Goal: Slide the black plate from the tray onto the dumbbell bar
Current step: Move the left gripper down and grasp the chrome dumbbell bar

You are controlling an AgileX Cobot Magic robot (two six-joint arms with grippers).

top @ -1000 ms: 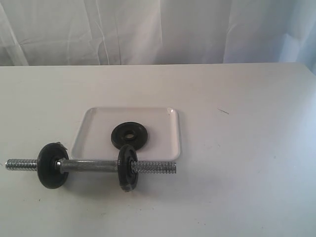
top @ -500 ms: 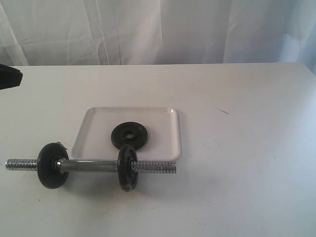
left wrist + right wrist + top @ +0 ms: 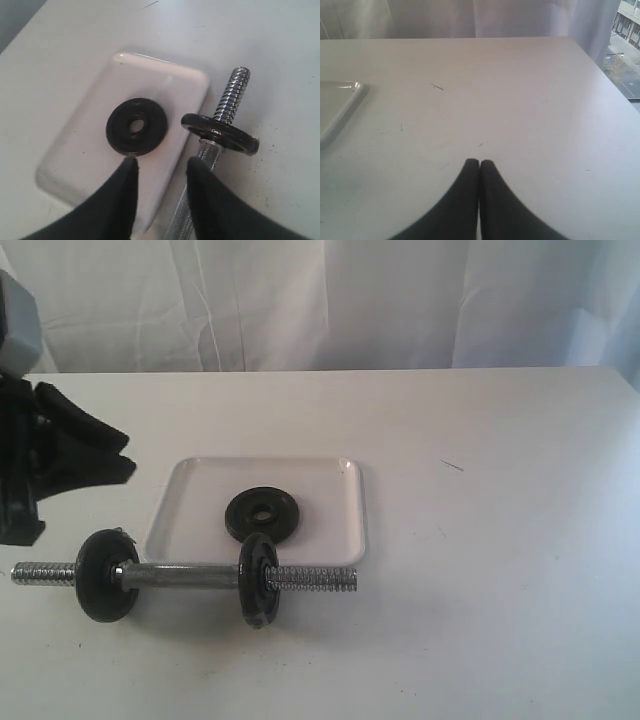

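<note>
The black plate [image 3: 262, 514] lies flat in the white tray [image 3: 195, 502], near its front edge. In front of the tray the chrome dumbbell bar [image 3: 185, 575] rests on the table with two black discs [image 3: 105, 576] [image 3: 258, 580] threaded on it. My left gripper [image 3: 128, 456] hovers above the table left of the tray, open and empty. In the left wrist view its gripper [image 3: 161, 162] points between the plate [image 3: 136, 126] and the bar [image 3: 229, 97]. My right gripper [image 3: 479, 162] is shut over bare table, out of the exterior view.
A white curtain hangs behind the white table [image 3: 500, 540]. The tray's corner [image 3: 340, 112] shows in the right wrist view. A small dark mark [image 3: 452, 465] lies on the table right of the tray.
My left arm has come into the exterior view from the left edge and moved toward the tray. The plate, tray and bar have not moved.
</note>
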